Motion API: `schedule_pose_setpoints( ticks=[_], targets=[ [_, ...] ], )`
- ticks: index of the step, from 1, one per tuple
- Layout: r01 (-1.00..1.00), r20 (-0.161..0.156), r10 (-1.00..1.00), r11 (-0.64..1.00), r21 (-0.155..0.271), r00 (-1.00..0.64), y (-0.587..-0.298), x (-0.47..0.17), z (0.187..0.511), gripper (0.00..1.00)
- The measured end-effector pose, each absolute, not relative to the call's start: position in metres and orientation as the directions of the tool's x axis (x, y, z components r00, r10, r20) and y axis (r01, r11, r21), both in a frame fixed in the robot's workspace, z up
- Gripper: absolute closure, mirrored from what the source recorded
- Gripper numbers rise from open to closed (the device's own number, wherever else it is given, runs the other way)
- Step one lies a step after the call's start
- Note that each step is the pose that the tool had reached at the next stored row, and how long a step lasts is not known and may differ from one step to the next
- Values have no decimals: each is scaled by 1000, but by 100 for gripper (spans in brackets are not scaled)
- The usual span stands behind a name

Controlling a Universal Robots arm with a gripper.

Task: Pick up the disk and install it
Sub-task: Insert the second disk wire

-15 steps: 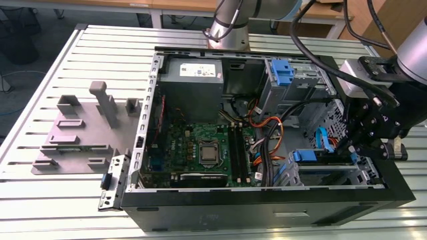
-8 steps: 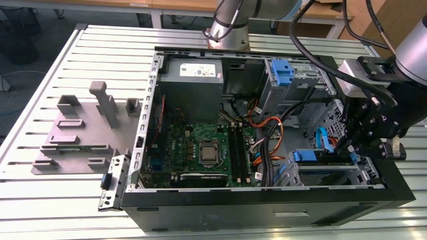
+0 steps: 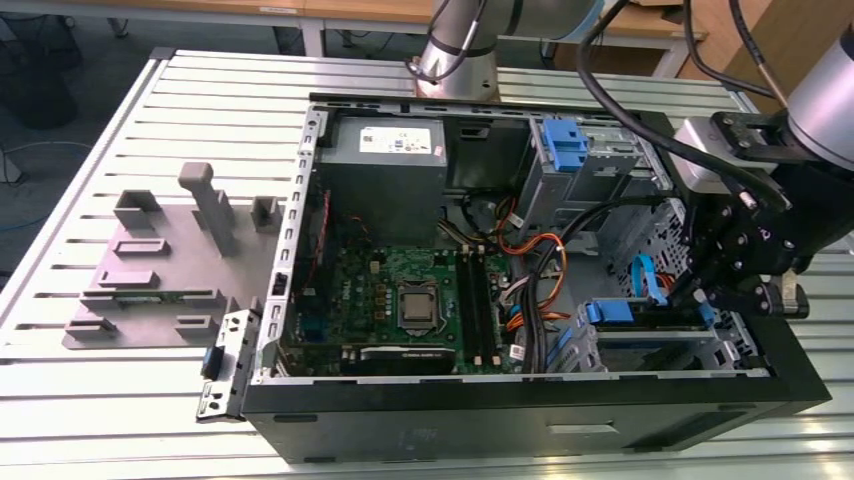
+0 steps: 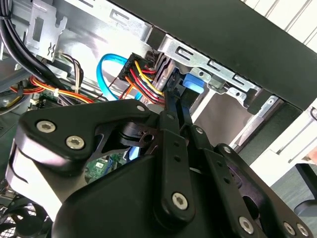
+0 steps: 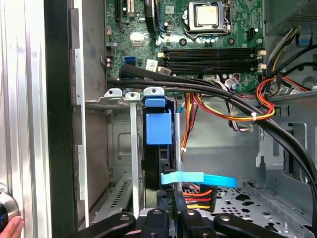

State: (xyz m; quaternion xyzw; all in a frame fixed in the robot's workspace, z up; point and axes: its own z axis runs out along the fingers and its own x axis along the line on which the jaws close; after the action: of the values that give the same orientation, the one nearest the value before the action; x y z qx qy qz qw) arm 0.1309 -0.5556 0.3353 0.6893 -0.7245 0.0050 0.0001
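Hanging over a corner of the open computer case (image 3: pixel 534 420) on the table (image 3: pixel 200 90), with the tool (image 3: pixel 701 300) down among the cables. Standing on edge in the drive cage (image 5: pixel 113 93), right at the tool's tip in both wrist views: the disk (image 5: pixel 158 129), narrow edge turned up toward the tool, broad faces upright. Running with that edge's length straight away from the tool toward the motherboard (image 5: pixel 198 49), blue tab at the far end. Crossing close beside the tool: a flat blue cable (image 5: pixel 198 178) and a bunch of red, orange and yellow wires (image 5: pixel 198 201). Passing beyond the disk's far end: thick black cables (image 5: pixel 198 89). Cannot tell whether the tool is clamped on the disk, together, or apart.
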Motion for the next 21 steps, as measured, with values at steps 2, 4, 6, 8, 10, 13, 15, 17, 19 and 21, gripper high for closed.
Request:
schedule_pose_setpoints(
  ticks=[2, 4, 6, 8, 10, 13, 15, 17, 19, 21],
  targets=[
    [-999, 8, -999, 50, -7, -50, -555, 131, 335, 84],
    [-999, 8, -999, 50, -7, -50, -555, 131, 335, 84],
    [-999, 8, -999, 50, -7, -50, -555, 131, 335, 84],
    [-999, 10, -999, 50, -7, -50, -554, 131, 335, 84],
    [-999, 12, -999, 50, -7, -50, -554, 131, 335, 84],
    [-999, 21, -999, 50, -8, -50, -554, 130, 334, 84],
    [-999, 27, -998, 50, -8, -50, -554, 130, 334, 84],
    [-999, 28, -998, 50, -8, -50, -554, 130, 334, 84],
    [-999, 28, -998, 50, -8, -50, -554, 130, 333, 84],
    [-999, 27, -998, 50, -8, -50, -554, 130, 333, 84]
  ],
)
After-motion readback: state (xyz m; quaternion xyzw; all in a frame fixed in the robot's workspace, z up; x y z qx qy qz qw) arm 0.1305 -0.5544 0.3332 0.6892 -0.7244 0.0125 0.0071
